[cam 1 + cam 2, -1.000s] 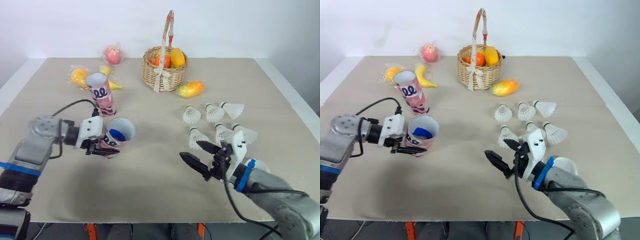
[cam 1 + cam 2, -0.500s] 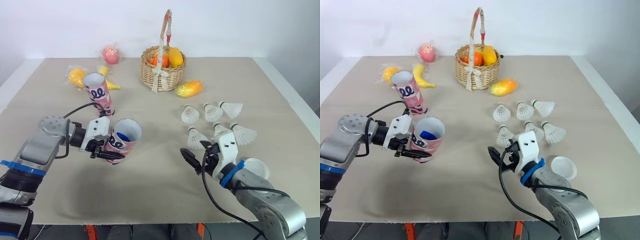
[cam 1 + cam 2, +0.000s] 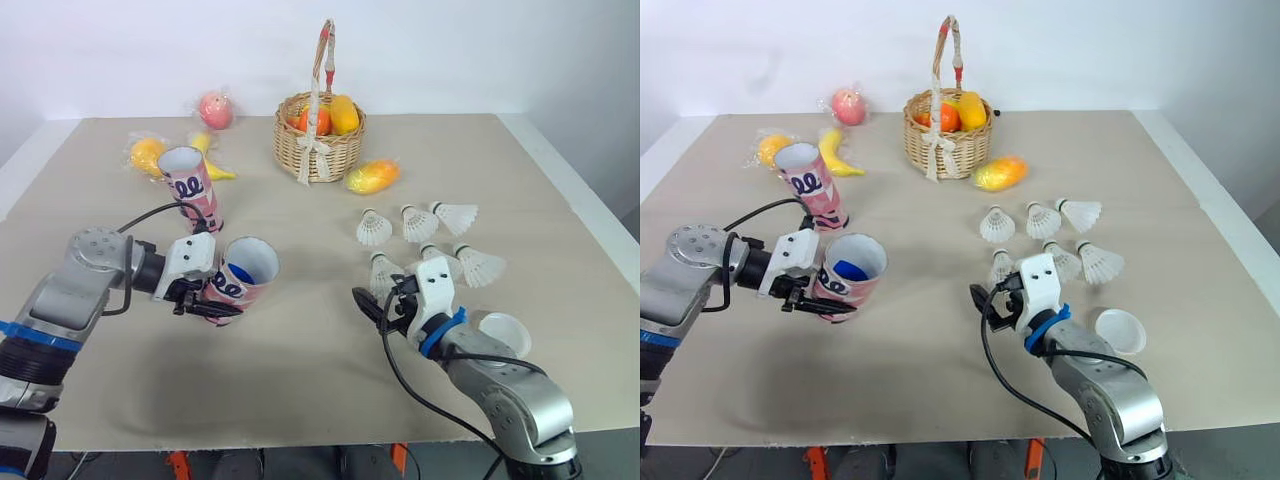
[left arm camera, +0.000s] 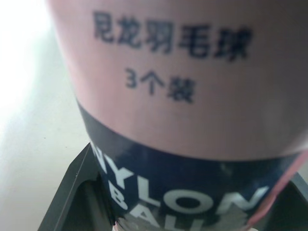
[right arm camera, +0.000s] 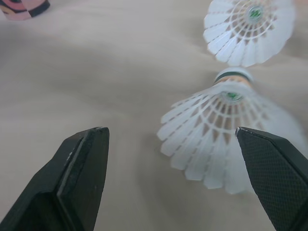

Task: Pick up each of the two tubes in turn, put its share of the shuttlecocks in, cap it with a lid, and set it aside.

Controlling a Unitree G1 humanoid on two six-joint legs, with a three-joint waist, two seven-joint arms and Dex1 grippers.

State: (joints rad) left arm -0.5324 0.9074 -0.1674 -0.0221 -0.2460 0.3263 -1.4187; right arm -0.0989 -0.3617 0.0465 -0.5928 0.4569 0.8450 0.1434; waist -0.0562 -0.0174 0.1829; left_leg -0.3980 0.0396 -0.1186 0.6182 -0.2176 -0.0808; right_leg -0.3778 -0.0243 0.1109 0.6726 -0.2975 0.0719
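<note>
The task looks barely under way: the left gripper (image 3: 215, 297) is clenched around the lower part of one pink tube (image 3: 243, 278), holding it tilted over the front-left part of the surface (image 3: 300, 380), its open mouth turned toward the right edge. Something blue shows inside; I cannot tell what, but no shuttlecock is visible in it. The second tube (image 3: 190, 185) stands behind it, nearer the left edge, open and uncapped. All six shuttlecocks (image 3: 418, 224) lie loose in a cluster toward the right edge. The right gripper (image 3: 382, 300) is released, fingers spread wide, low over the surface just beside the nearest shuttlecock (image 5: 226, 130), holding nothing. One white lid (image 3: 503, 333) lies near the front-right corner. Filling, capping and setting aside remain for both tubes
</note>
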